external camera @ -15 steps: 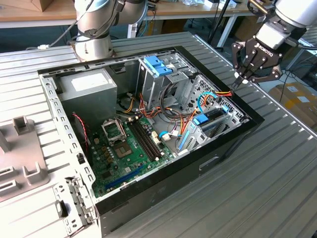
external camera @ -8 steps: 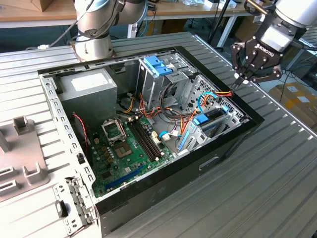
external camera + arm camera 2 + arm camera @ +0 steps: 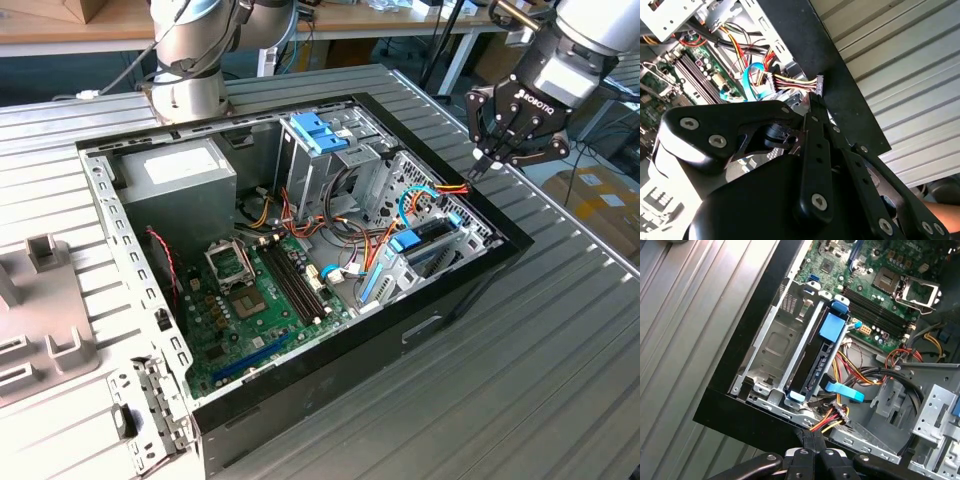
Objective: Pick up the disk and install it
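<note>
While gripper is hung over rim of case with fingers pressed together, disk is seen slotted in drive bay, blue rails alongside. Fingertips parked right by wire connector, maybe touching, hard to call tbh.

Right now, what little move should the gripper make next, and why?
Probably ease the plug toward the disk's end. The gripper looks shut on that plug over the case rim; the disk already sits in its bay, and the plug isn't joined to it.
</note>
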### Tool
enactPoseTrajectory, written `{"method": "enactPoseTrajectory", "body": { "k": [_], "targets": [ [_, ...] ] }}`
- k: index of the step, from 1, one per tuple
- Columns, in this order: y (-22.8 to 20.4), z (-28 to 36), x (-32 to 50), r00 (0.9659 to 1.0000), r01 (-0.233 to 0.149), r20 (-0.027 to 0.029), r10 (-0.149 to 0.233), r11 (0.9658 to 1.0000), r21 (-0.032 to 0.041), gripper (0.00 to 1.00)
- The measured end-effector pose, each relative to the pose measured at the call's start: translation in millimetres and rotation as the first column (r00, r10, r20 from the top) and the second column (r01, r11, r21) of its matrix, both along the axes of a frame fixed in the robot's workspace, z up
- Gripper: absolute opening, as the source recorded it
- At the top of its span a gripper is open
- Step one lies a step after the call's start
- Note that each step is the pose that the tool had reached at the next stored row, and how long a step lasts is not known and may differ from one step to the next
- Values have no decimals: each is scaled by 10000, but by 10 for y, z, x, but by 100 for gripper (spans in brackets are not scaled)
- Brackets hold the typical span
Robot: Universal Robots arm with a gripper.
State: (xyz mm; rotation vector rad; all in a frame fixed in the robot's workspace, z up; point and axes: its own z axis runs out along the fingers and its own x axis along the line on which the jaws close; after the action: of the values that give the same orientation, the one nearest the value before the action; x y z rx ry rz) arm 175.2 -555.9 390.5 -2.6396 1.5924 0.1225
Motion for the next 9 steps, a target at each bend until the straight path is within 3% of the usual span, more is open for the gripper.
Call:
{"method": "enactPoseTrajectory", "body": {
  "k": [4,9],
  "targets": [
    [0,0,0,9988,-496,0,496,9988,0,11],
    [0,0,0,9943,-1070,0,1070,9943,1,11]
  ]
}}
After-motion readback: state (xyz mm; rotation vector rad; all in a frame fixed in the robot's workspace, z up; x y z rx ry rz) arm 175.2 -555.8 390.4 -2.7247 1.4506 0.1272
